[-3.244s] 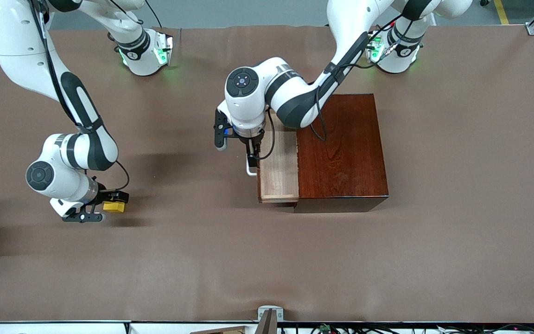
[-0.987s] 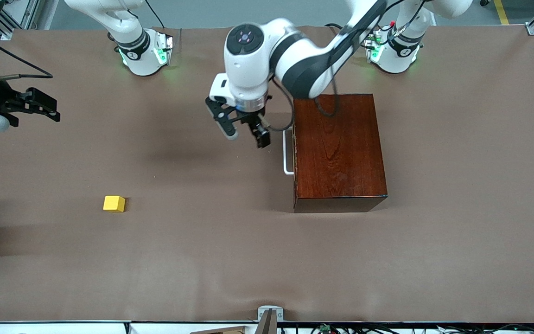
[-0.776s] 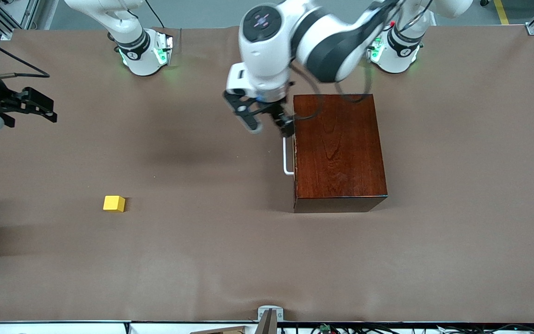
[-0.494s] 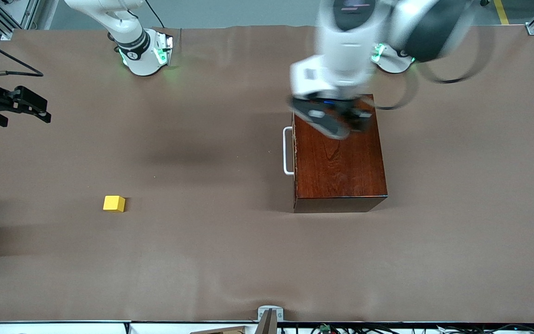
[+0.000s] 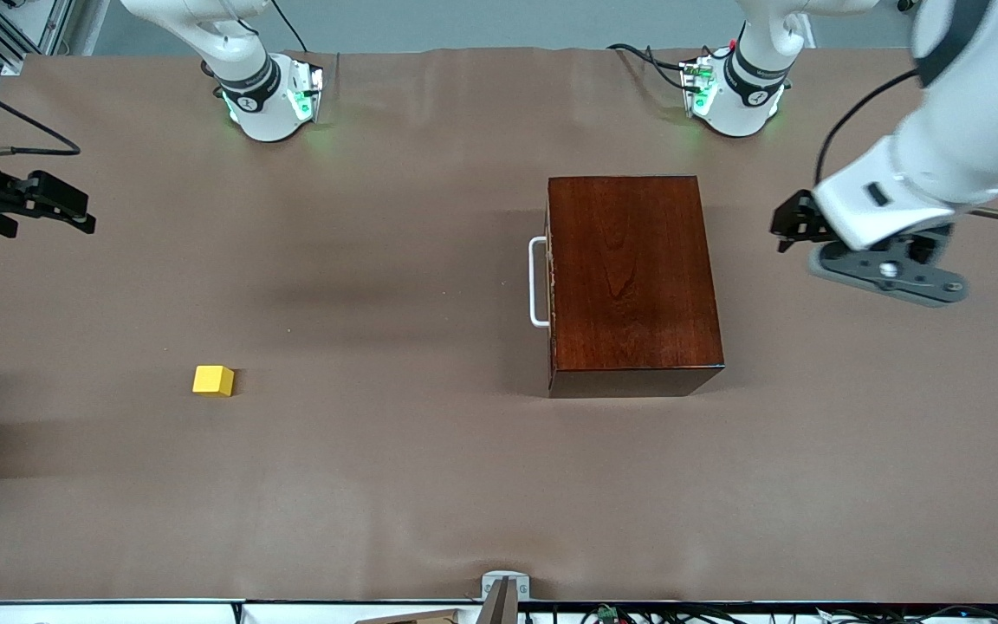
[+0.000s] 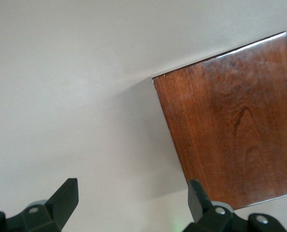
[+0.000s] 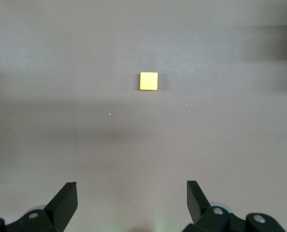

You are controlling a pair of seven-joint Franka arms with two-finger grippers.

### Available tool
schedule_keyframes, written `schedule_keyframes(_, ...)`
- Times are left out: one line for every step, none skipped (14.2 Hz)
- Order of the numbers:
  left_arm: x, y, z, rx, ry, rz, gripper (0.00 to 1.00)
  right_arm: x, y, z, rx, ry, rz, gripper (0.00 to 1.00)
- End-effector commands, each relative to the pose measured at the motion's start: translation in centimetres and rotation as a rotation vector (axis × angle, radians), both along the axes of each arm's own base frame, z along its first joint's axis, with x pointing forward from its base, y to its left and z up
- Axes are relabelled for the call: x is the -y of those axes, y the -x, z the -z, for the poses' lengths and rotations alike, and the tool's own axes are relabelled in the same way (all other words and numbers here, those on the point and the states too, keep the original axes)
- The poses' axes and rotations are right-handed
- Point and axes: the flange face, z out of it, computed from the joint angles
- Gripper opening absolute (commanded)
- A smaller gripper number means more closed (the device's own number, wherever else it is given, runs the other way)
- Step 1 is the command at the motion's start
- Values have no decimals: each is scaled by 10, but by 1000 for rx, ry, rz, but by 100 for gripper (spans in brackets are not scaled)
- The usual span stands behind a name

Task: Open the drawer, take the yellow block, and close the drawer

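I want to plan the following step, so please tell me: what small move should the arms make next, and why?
Probably none beyond parking. The drawer sits shut in the box, and the block lies out on the table, toward the right arm's end. The left gripper hangs open over the table beside the box; the right gripper is open, up near the table's edge. The task looks done.

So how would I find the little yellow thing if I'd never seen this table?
Start at the big dark wooden box on the brown table. Go toward the right arm's end, a bit nearer the front camera. The yellow block sits alone there, the only bright, tiny cube.
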Motion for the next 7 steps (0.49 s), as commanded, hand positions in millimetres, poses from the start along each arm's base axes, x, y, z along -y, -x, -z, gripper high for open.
schedule_keyframes(-17, 15, -15, -6, 20, -39, 100, 4, 1, -2, 7, -5, 23, 100)
schedule_keyframes(-28, 14, -16, -7, 18, -70, 100, 3, 1, -2, 7, -5, 21, 100)
schedule_keyframes(-36, 15, -20, 0, 18, -96, 100, 3, 1, -2, 5, -5, 23, 100)
schedule_keyframes(-52, 15, -23, 6, 16, -140, 100, 3, 1, -2, 4, -5, 21, 100)
schedule_keyframes(-60, 17, -24, 6, 14, -181, 100, 2, 1, -2, 4, -7, 21, 100)
schedule_keyframes(-71, 16, -22, 7, 11, -228, 100, 2, 1, -2, 5, -7, 22, 100)
schedule_keyframes(-75, 19, -24, 19, 13, -250, 100, 1, 1, -2, 5, -8, 19, 100)
